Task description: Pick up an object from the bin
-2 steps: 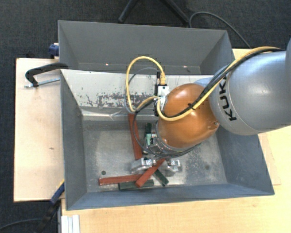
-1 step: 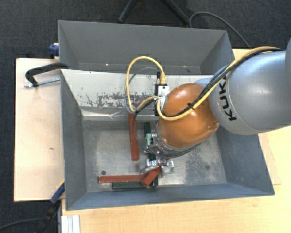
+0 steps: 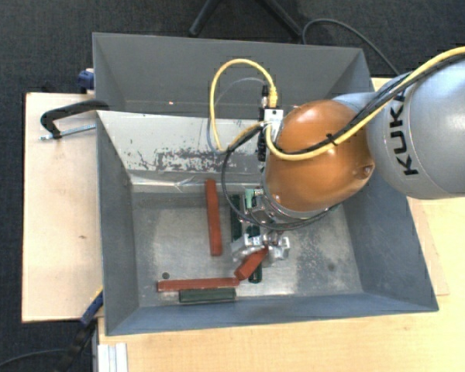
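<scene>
My gripper [image 3: 267, 246] is low in the bin, right of the middle, under the orange wrist cover. A short red-brown block [image 3: 249, 266] lies tilted just below and left of it, its upper end touching the gripper's metal tip. A dark green piece [image 3: 236, 227] sits against the gripper's left side, partly hidden by it. A long red-brown stick [image 3: 214, 217] lies upright in the view a little further left.
Along the bin's near wall lie another red-brown stick [image 3: 198, 284] and a dark green bar [image 3: 207, 295] just below it. A small black dot [image 3: 165, 277] sits at the left. The arm covers the bin's far right part.
</scene>
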Robot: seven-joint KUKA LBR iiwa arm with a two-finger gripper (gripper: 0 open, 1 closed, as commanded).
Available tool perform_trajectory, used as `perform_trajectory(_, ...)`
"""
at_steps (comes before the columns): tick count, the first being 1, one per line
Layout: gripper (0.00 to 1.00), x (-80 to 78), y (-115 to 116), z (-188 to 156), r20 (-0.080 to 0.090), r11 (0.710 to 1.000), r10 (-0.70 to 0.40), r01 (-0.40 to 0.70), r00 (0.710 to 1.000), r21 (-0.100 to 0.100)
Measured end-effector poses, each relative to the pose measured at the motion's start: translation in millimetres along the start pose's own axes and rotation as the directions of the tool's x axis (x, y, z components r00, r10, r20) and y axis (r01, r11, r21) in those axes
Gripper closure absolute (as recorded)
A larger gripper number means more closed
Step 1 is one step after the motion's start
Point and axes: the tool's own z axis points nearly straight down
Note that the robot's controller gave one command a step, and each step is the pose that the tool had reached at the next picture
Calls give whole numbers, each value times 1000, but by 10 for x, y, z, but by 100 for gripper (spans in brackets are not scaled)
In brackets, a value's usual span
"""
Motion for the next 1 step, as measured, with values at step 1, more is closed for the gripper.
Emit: perform_trajectory(1, 100, -17, -18, -369, 0, 1000, 4, -4, 1000, -3)
